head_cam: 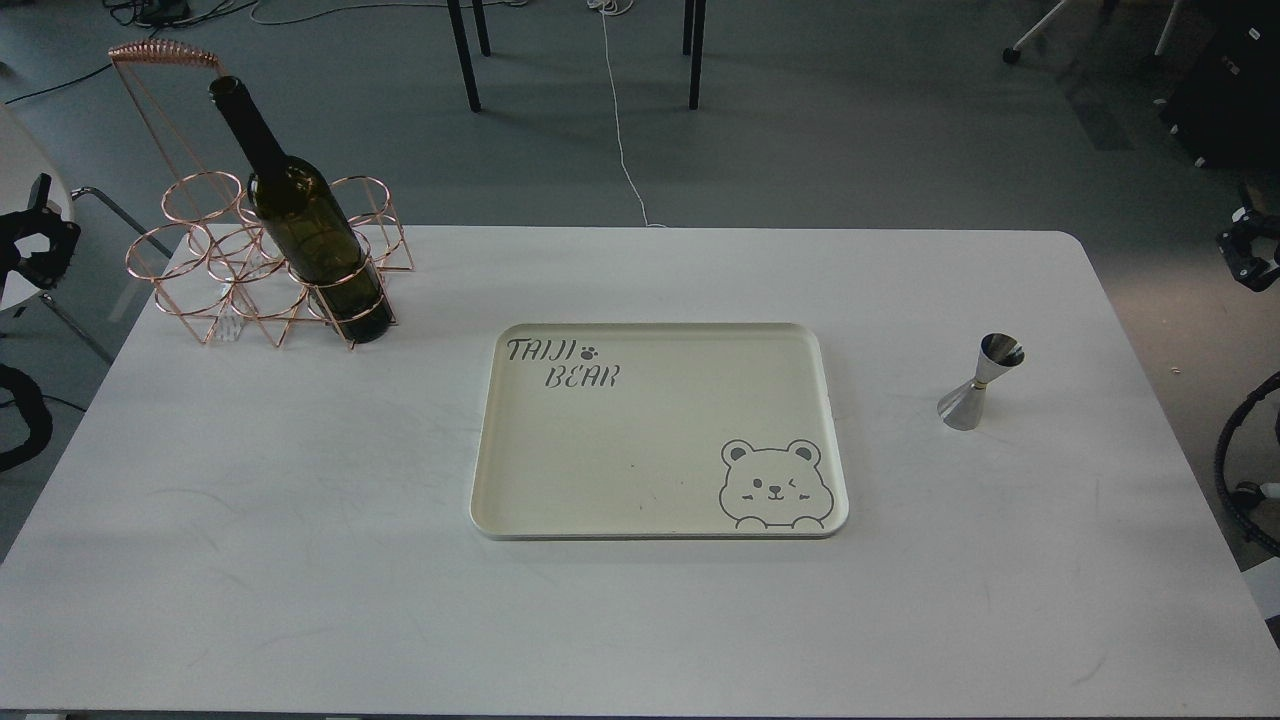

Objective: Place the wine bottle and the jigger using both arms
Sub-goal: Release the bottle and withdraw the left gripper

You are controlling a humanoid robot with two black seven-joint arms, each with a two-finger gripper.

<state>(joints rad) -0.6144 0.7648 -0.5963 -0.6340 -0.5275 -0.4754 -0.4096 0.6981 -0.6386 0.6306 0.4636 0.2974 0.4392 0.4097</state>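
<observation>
The dark olive-green wine bottle (pixel 305 225) stands upright in the front right ring of a copper wire rack (pixel 195 265) at the table's far left. The steel jigger (pixel 981 384) stands upright on the table at the right. My left gripper (pixel 48 240) shows at the left edge, beyond the table, well left of the rack; its fingers look apart and empty. My right gripper (pixel 1238 252) shows at the right edge, beyond the table, right of and behind the jigger; its fingers also look apart and empty.
A cream tray (pixel 500 500) printed with a bear lies flat in the middle of the white table (pixel 250 560). The rack has a tall copper handle (pixel 160 50). Black cable loops hang at both edges of the view.
</observation>
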